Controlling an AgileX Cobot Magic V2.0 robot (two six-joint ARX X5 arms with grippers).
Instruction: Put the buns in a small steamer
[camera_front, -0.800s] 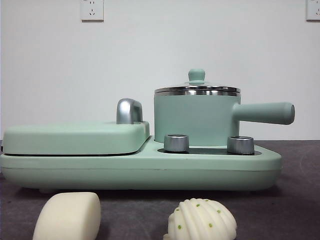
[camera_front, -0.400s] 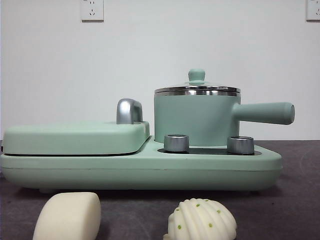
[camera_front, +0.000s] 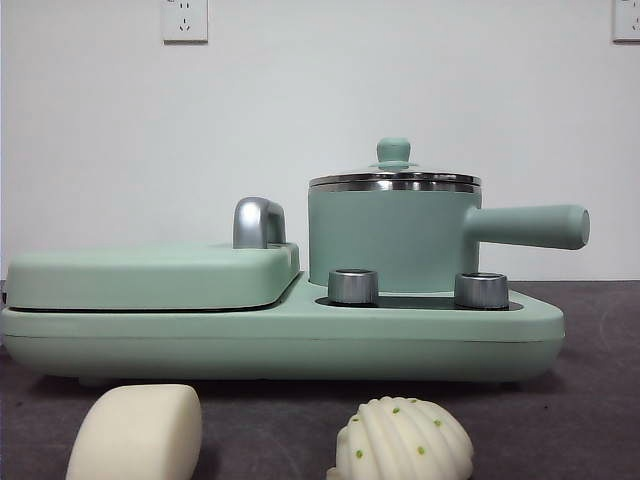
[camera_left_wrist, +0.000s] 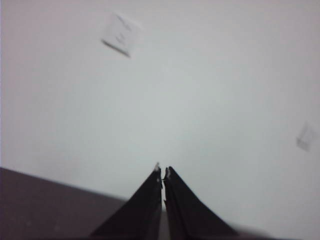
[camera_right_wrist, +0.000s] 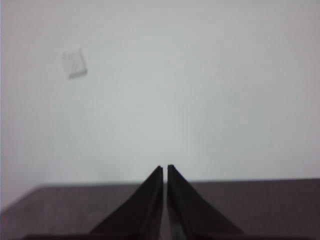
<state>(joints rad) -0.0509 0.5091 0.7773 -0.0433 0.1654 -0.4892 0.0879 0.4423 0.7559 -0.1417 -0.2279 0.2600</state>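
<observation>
Front view over the last second: nothing has shifted. Buns, pot, lid and cooker base sit exactly where they were, and no arm has entered. Judgement: the task has not begun; both buns remain to be moved, and the lid must come off first.

Count, front view:
- Buns, two. Smooth rounded-rectangular bun (camera_front: 136, 432) lies on the dark table (camera_front: 590, 400) in front of the cooker, on the griddle's side. Ridged shell-shaped bun (camera_front: 403, 440), with small green dots, lies beside it but apart, in front of the pot.
- Small steamer (camera_front: 392, 238), one: mint-green pot with steel rim and straight side handle (camera_front: 530, 226), standing on the cooker base (camera_front: 280, 340). Glass lid (camera_front: 394, 178) with green knob is on.
- Flat griddle lid (camera_front: 150, 275), one, closed, beside the pot; a chrome handle (camera_front: 258, 222) rises behind it.
- Steel dials (camera_front: 353, 286), two, in front of the pot.
- Wall sockets (camera_front: 184, 18), two.

Grippers: left gripper (camera_left_wrist: 162, 172) and right gripper (camera_right_wrist: 164, 169) both have jaws pressed nearly together, holding nothing, each facing the white wall, well away from the buns.
</observation>
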